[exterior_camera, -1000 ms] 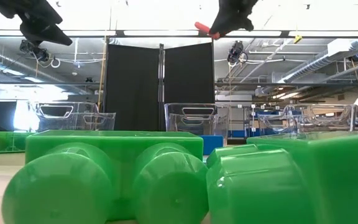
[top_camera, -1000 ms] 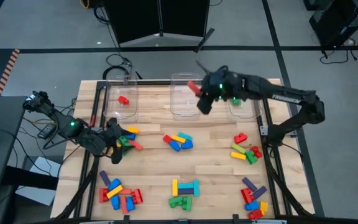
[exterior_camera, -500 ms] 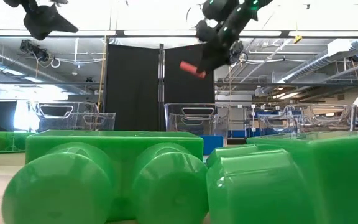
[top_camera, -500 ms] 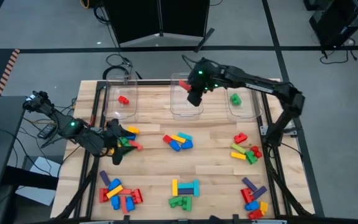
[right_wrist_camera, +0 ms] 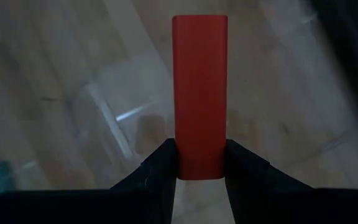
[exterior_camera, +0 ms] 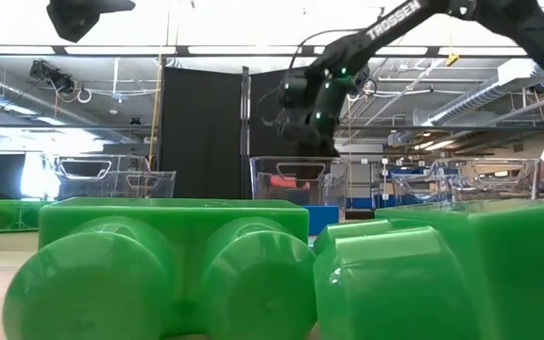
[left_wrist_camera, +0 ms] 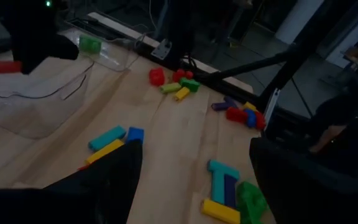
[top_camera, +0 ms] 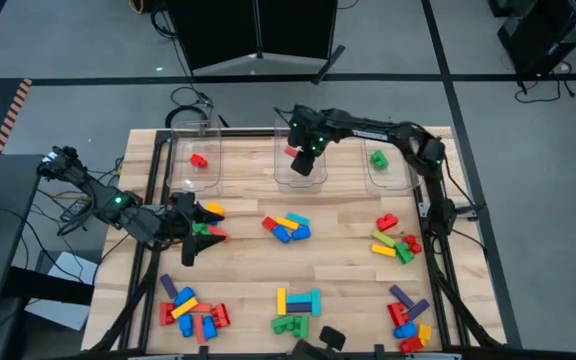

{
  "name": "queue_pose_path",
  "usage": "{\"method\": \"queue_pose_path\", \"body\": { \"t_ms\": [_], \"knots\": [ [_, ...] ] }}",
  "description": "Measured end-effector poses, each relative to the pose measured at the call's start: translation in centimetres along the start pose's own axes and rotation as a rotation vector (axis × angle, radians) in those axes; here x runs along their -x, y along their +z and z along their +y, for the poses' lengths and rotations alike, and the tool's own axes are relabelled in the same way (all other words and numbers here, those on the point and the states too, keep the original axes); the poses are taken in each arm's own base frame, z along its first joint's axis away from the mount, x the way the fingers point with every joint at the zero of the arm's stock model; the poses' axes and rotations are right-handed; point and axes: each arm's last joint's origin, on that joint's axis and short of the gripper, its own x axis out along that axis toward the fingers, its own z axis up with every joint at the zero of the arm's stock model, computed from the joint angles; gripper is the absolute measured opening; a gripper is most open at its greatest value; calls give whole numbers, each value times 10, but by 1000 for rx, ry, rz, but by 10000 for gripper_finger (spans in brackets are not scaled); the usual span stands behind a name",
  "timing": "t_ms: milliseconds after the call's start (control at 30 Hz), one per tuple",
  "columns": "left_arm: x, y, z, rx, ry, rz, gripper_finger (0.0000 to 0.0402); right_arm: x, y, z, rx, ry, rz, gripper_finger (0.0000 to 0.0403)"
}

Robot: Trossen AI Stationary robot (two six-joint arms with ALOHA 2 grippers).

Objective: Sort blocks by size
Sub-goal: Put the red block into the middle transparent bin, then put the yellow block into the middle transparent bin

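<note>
One long red block (right_wrist_camera: 199, 93) pinched in right gripper (top_camera: 305, 160), upper centre over middle bin (top_camera: 298, 178), for dropping; left gripper (top_camera: 185, 232) wide, empty.

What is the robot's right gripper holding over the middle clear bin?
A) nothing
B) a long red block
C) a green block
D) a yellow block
B: the right gripper is shut on a long red block, above the middle bin.
</note>
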Motion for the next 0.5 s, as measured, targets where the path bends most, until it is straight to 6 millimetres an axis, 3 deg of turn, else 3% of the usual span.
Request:
{"method": "queue_pose_path", "body": {
  "t_ms": [133,233,367,500],
  "knots": [
    [0,-1,1,-65,8,11,305,-16,-2,-2,-6,1,48,122],
    [0,-1,1,-122,11,10,305,-19,-4,-2,-8,2,67,162],
    [0,-1,2,-144,40,-8,305,-12,-2,-2,10,2,44,211],
    [0,0,3,-138,63,-22,305,4,-1,0,15,1,7,234]
  ]
}}
